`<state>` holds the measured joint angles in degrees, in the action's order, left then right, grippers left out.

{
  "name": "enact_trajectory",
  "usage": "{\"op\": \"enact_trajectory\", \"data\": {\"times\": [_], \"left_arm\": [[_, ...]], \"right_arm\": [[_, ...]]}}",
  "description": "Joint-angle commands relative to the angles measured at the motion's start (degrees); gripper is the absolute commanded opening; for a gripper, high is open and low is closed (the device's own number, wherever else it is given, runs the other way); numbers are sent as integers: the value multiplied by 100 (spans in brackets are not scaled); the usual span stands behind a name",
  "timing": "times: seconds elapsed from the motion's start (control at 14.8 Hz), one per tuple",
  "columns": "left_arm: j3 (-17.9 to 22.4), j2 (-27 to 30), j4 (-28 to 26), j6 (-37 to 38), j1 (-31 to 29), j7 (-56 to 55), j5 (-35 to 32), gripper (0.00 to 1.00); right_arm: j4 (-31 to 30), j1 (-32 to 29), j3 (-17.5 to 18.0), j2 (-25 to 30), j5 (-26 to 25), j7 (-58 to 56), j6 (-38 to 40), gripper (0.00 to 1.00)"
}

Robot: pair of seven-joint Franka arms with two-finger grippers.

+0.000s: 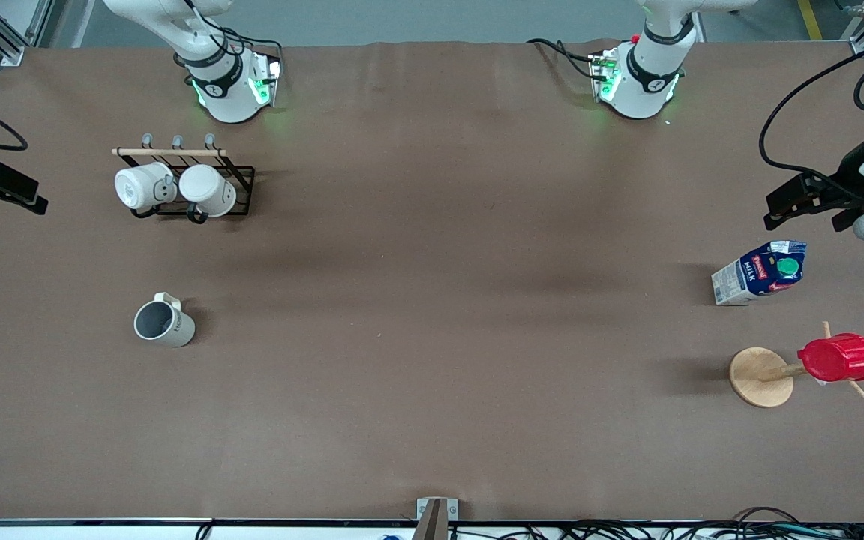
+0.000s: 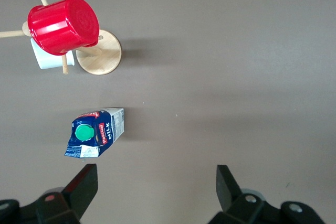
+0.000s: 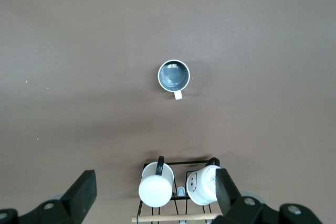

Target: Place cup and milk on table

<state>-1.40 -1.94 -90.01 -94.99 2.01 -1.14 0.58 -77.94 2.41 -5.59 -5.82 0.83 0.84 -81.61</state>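
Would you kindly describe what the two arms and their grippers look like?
Both arms have glossy white rounded shells with black joint bands; the left arm's base and right arm's base glow green, and black cables trail from each. The left gripper and right gripper are matte black, with flat wedge-shaped jaws on angular black bodies. A thick black cable loops above the left gripper.

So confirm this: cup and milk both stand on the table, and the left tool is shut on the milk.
Wrong on the tool. The left wrist view shows the left tool open and empty above the table; the milk stands free. The cup stands there too.
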Motion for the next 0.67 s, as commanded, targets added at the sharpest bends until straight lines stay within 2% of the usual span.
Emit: {"op": "enact_trajectory", "data": {"times": [0.0,0.34,0.61], "left_arm": [[-1,18,54,-2,1,-79,39,99],[-1,-34,36,-2,-17,-61,22,99],[34,-113,-218,-142,-69,-70,-49,97]], "right_arm": [[-116,-30,49,90,-83,57,-39,100],[-125,-30,49,90,-83,66,-30,100],[-142,-30,49,12,-74,22,-30,100]]}}
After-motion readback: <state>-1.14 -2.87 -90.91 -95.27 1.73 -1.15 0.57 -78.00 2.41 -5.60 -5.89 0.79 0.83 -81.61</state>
